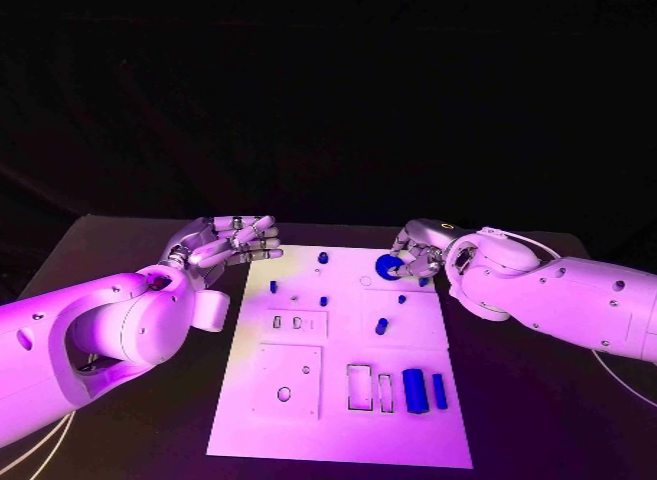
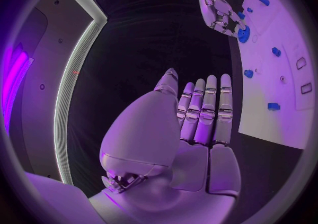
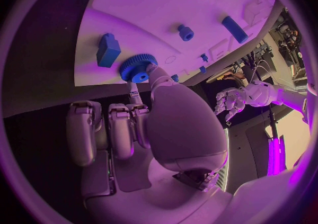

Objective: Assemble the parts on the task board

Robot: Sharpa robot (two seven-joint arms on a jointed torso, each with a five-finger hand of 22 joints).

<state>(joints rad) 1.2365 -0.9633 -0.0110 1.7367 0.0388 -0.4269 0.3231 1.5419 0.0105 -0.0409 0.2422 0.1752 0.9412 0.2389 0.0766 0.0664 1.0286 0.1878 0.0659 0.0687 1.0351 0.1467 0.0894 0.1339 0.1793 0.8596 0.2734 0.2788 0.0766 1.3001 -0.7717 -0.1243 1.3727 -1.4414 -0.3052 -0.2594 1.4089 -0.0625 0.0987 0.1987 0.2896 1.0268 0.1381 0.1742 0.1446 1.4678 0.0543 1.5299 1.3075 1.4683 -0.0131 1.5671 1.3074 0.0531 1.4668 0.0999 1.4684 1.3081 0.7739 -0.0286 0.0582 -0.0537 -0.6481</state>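
The right hand [image 1: 415, 255] pinches a blue toothed wheel [image 1: 390, 266] at the task board's [image 1: 343, 440] 1 o'clock corner; the left hand [image 1: 224, 243], fingers extended, holds nothing at 11 o'clock.

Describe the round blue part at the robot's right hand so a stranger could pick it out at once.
Find the white task board on the black table, then its far right corner, where the right robot hand reaches in. The blue gear sits at its fingertips: round, ridged rim, centre hole, unlike the small pegs and blocks nearby.
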